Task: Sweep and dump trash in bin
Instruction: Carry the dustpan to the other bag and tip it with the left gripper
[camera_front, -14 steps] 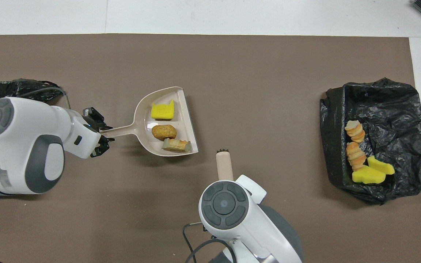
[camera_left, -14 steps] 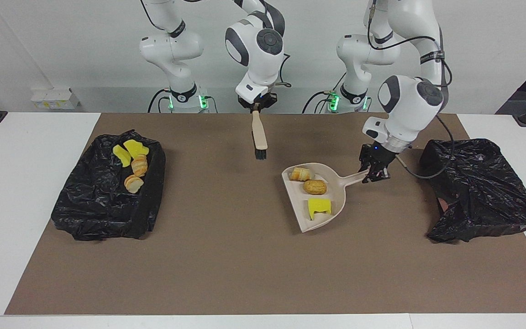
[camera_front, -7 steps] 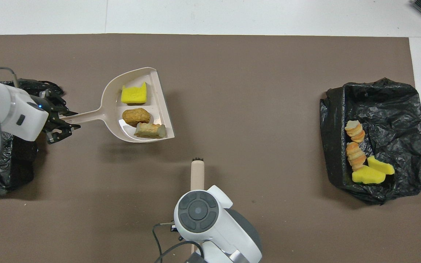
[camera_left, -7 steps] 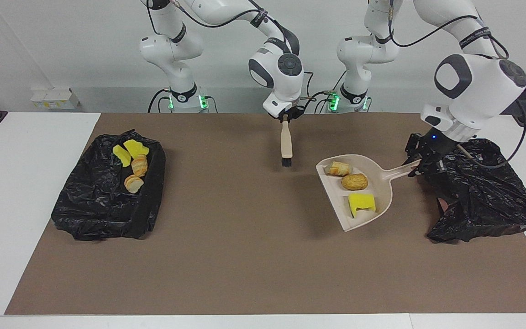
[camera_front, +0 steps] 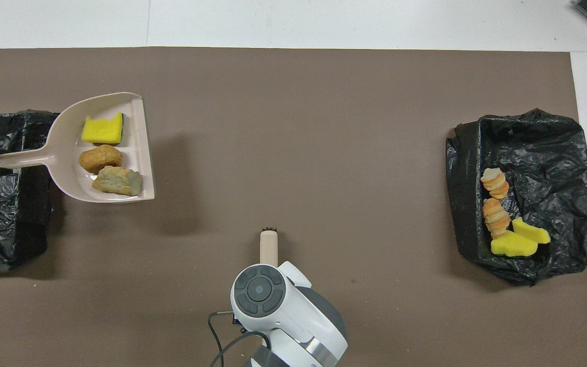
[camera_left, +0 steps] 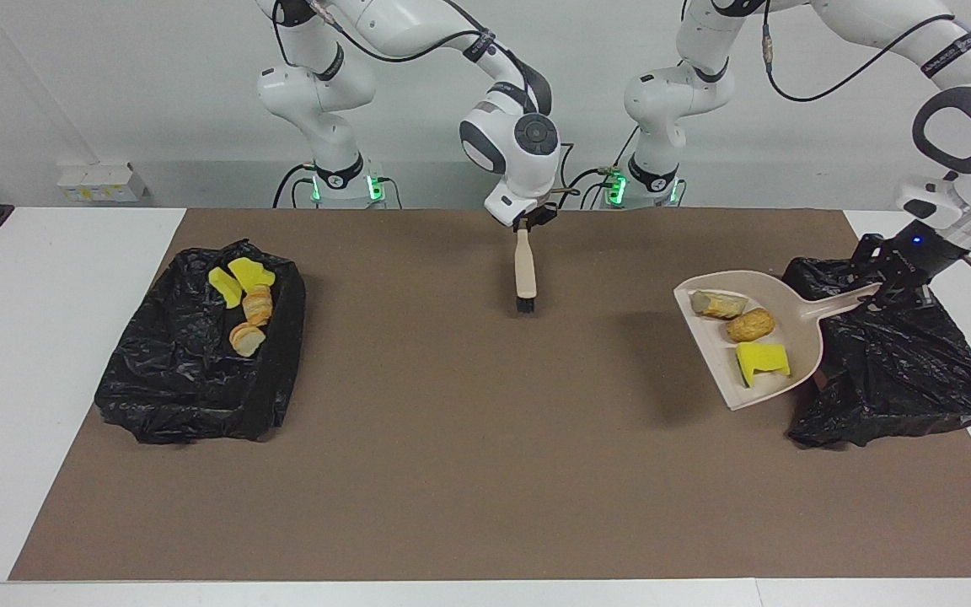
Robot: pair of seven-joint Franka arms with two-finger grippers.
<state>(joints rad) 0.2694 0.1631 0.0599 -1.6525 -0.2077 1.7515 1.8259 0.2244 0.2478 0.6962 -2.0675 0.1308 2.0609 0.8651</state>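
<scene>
Facing view, scanned from the right arm's end. Lined bin (camera_left: 199, 371) on the worktop (camera_left: 452, 472), holding four scraps (camera_left: 243, 299): unchanged.

At centre, right gripper (camera_left: 524, 223) clamped shut on hand brush (camera_left: 524, 268), bristles lowered onto the mat, drifted slightly toward the left arm's end; setting it down.

Toward the left arm's end, dustpan (camera_left: 747, 337) lifted and carried over from mid-mat in the last second, its back edge now overlapping second black bag (camera_left: 898, 371). Three scraps of trash (camera_left: 747, 333) inside: pale lump, brown oval, yellow sponge.

Left gripper (camera_left: 890, 282) closed on the handle. Judged: dump imminent, tilt outstanding.

Bag's opening not discernible; left gripper cut off in overhead view.
</scene>
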